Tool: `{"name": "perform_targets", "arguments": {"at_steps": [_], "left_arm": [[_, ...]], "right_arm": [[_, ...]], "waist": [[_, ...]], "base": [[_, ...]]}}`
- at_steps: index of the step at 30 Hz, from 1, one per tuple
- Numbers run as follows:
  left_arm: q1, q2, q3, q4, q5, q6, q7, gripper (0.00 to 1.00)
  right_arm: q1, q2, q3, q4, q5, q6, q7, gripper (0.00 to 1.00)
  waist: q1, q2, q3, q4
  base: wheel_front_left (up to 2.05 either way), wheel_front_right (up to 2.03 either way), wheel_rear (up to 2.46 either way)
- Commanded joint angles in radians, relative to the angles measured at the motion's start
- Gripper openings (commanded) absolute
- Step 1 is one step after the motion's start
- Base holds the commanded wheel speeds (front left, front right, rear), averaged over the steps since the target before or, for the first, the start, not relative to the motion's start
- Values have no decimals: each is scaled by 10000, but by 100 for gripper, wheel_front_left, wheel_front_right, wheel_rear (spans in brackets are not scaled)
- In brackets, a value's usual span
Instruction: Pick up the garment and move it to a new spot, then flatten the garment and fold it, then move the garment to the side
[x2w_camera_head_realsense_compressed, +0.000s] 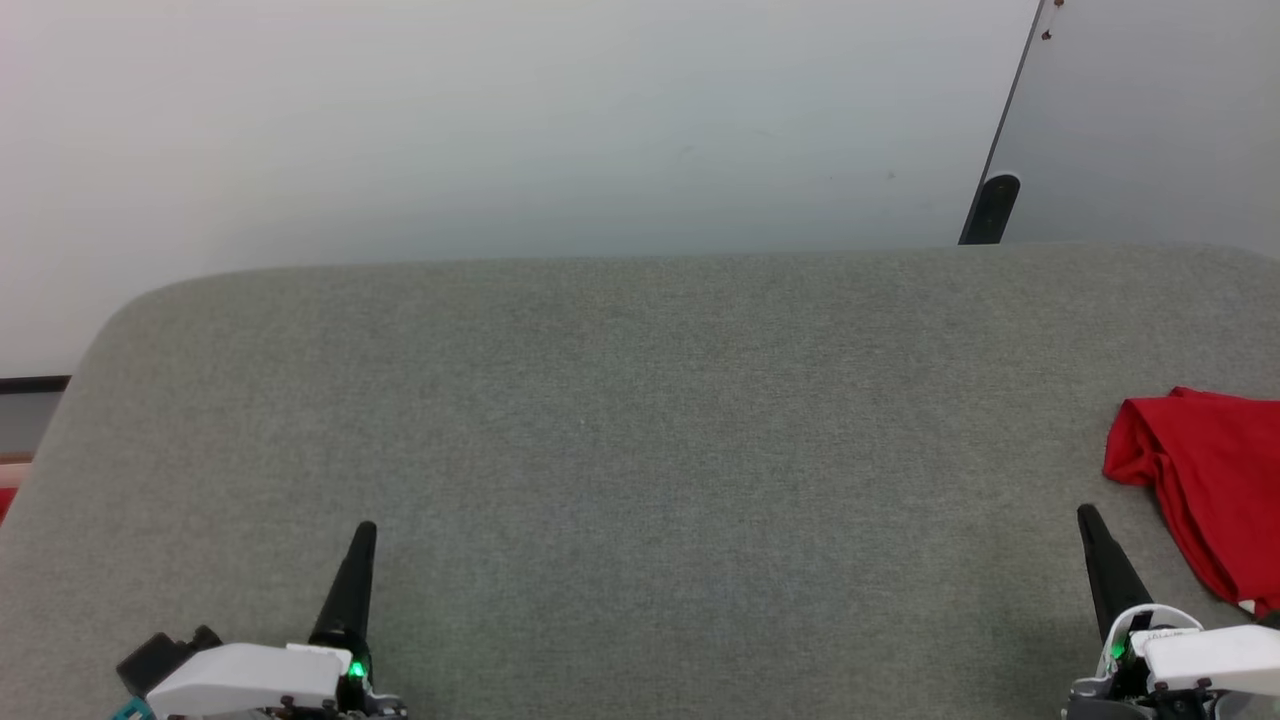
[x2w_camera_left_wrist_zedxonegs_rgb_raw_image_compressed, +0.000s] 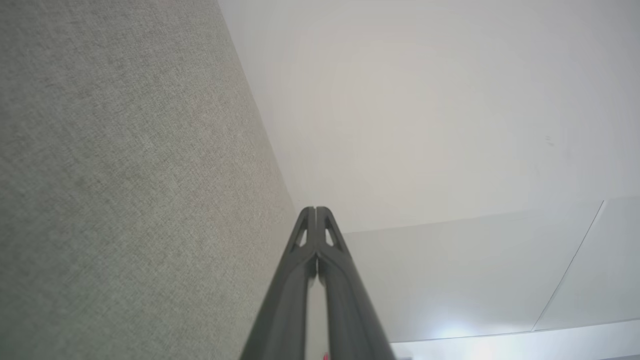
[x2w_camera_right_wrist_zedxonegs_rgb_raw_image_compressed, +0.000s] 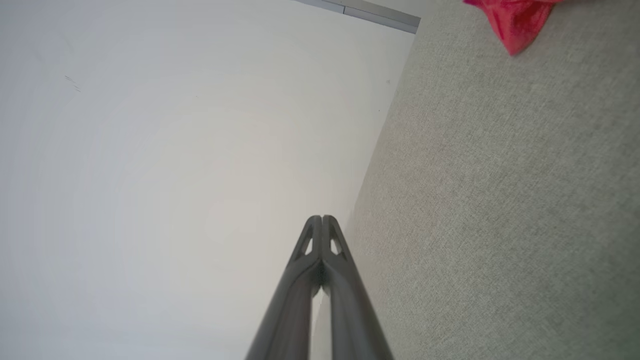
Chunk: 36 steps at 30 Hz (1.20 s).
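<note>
Our left hand (x2w_camera_head_realsense_compressed: 362, 535) hovered low over the worktop (x2w_camera_head_realsense_compressed: 640, 420), fingers pressed together on nothing, and our right hand (x2w_camera_head_realsense_compressed: 1092, 520) was pressed together and empty too. The garment (x2w_camera_head_realsense_compressed: 1200, 470) lay folded at the worktop's right side, near the right hand and partly cut off by the head view. We judged that a grab at that bundle could catch one layer only, or drag it off the edge, since its far part was unseen.
</note>
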Motion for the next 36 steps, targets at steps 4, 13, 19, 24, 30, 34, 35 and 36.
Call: {"name": "perform_targets", "arguments": {"at_steps": [4, 13, 19, 24, 30, 34, 35, 36], "left_arm": [[-239, -38, 85, 21, -473, -86, 121, 0], [-345, -89, 151, 92, -1025, -103, 273, 0], [-419, -124, 196, 142, -1413, -129, 378, 0], [-480, -147, 232, 184, -1739, -152, 457, 0], [-540, -165, 257, 214, -1957, -153, 517, 0], [-537, -164, 255, 213, -1956, -153, 517, 0], [-536, -164, 253, 213, -1958, -153, 516, 0], [-536, -164, 253, 213, -1958, -153, 516, 0]], "right_arm": [[-238, 28, -92, 15, 471, -8, 118, 0], [-317, 68, -133, 76, 1011, -9, 255, 0], [-382, 92, -164, 116, 1366, -9, 354, 0], [-446, 113, -186, 147, 1691, -10, 431, 0], [-488, 132, -201, 168, 1891, -10, 481, 0], [-447, 131, -200, 168, 1890, -10, 482, 0], [-447, 132, -199, 168, 1890, -10, 482, 0], [-447, 132, -199, 168, 1890, -10, 482, 0]], "waist": [[-1, 0, 19, -36], [-1, 0, 45, -89], [-1, 0, 65, -129], [-1, 0, 82, -162], [-1, 0, 97, -191], [-1, 0, 97, -191], [-1, 0, 97, -191], [-1, 0, 97, -191]], "base": [[0, 0, 0], [0, 0, 0], [0, 0, 0], [0, 0, 0], [0, 0, 0], [0, 0, 0], [0, 0, 0], [0, 0, 0]]}}
